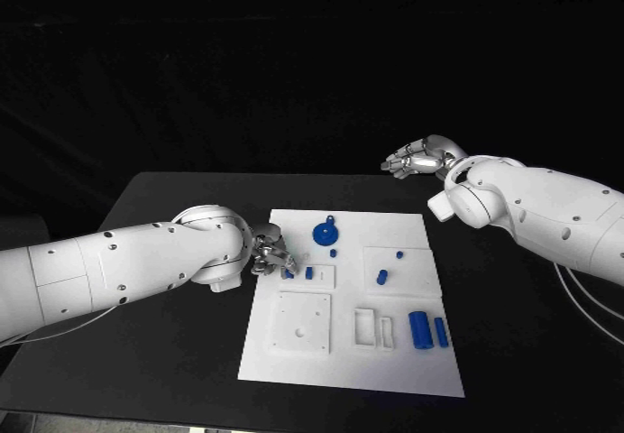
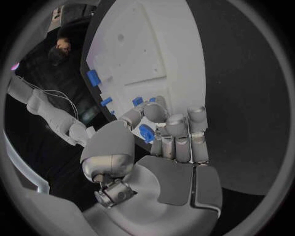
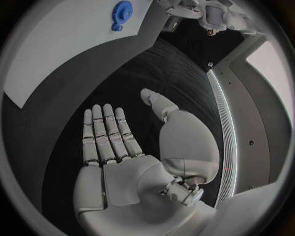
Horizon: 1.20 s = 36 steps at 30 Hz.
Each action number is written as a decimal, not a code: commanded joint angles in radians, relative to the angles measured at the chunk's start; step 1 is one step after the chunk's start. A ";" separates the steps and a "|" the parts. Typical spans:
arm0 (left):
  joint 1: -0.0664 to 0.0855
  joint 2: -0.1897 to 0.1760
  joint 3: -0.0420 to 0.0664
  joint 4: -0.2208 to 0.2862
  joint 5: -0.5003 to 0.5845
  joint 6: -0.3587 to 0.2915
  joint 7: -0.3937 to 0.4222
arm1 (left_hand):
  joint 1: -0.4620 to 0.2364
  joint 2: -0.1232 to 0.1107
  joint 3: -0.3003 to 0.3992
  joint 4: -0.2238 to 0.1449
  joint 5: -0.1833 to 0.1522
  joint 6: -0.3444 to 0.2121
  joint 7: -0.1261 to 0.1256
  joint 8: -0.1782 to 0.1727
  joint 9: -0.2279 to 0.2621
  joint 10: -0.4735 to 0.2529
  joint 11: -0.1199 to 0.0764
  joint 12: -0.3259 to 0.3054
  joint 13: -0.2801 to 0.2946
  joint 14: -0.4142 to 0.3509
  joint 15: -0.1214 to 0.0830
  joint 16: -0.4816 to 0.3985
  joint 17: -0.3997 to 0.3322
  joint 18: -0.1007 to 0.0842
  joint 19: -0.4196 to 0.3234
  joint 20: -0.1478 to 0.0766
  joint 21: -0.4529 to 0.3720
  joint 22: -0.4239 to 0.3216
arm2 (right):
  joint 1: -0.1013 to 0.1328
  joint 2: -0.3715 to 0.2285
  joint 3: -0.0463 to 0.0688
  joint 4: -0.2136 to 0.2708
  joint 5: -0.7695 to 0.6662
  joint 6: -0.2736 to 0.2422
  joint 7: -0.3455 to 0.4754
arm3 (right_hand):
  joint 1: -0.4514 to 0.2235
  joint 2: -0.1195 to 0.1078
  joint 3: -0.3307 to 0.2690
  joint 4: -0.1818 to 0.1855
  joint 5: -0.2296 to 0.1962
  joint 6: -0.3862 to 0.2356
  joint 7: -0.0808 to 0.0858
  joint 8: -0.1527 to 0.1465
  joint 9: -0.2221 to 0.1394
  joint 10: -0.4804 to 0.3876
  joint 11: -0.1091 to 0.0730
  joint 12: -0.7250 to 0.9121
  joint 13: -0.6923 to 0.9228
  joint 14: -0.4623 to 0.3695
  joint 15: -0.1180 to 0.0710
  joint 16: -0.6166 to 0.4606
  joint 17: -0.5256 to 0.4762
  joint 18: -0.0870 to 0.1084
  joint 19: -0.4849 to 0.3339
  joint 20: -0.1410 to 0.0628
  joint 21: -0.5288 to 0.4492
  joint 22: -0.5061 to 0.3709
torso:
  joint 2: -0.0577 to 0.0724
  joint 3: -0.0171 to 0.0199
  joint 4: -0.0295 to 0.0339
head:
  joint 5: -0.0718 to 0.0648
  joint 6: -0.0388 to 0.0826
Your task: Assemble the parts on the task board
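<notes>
The white task board [image 1: 351,361] lies in the middle of the black table. My left hand [image 1: 270,253] is at the board's left edge, fingers curled, holding nothing, above a small blue part [image 2: 146,132] on the board [image 2: 147,44]. Another small blue part [image 1: 312,271] sits on the board right beside it. A blue gear [image 1: 326,234] lies near the board's far edge. Two blue cylinders [image 1: 418,327] lie at the near right. My right hand [image 1: 417,160] hangs raised beyond the board's far right corner, its fingers [image 3: 104,132] stretched out and holding nothing.
Small blue pegs [image 1: 382,276] stand in the board's middle right. A square white plate with holes [image 1: 302,323] and slotted recesses [image 1: 374,327] are on its near half. Bare black table [image 1: 182,361] surrounds the board. The gear [image 3: 121,9] also appears in the right wrist view.
</notes>
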 commanded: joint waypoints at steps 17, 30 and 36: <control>-0.015 0.005 -0.010 -0.006 0.009 0.038 0.000 | -0.047 -0.051 0.001 0.055 -0.165 0.075 -0.032 0.013 -0.003 -0.015 -0.003 0.012 -0.015 -0.001 -0.009 0.004 -0.003 0.001 -0.014 -0.107 0.007 0.016 | -0.004 0.001 0.000 -0.003 -0.007 0.013 0.003 | 0.006 0.000 -0.007 -0.001 0.005 -0.008 0.036 0.002 -0.002 -0.003 0.006 -0.003 -0.001 -0.007 -0.001 0.004 -0.002 -0.017 -0.008 0.001 -0.005 0.003 | 0.000 0.0003 0.0001 | -0.003 0.001; -0.015 -0.003 -0.010 -0.015 0.010 -0.006 -0.006 | -0.092 -0.134 -0.012 0.102 -0.225 0.048 -0.026 0.009 -0.009 -0.019 0.002 0.012 -0.023 -0.010 -0.011 0.002 -0.004 0.005 -0.021 -0.109 0.005 0.015 | -0.005 0.000 0.000 -0.003 -0.007 0.013 0.004 | 0.006 -0.001 -0.007 -0.001 0.005 -0.010 0.036 0.002 -0.002 -0.004 0.006 -0.003 -0.002 -0.008 -0.001 0.005 -0.003 -0.017 -0.009 0.001 -0.006 0.004 | -0.001 0.0000 -0.0008 | -0.004 0.004; -0.015 -0.012 -0.008 -0.012 0.060 -0.079 0.023 | -0.086 -0.228 0.041 0.181 -0.225 -0.040 -0.001 -0.035 -0.027 -0.026 0.025 -0.001 -0.034 -0.026 0.001 -0.013 -0.012 0.007 -0.023 -0.109 0.000 0.011 | -0.007 -0.001 0.000 -0.003 -0.007 0.013 0.004 | 0.005 -0.001 -0.007 0.000 0.005 -0.011 0.037 0.002 -0.002 -0.004 0.006 -0.003 -0.002 -0.008 0.000 0.005 -0.003 -0.017 -0.009 0.001 -0.007 0.004 | 0.000 -0.0007 -0.0018 | -0.008 0.007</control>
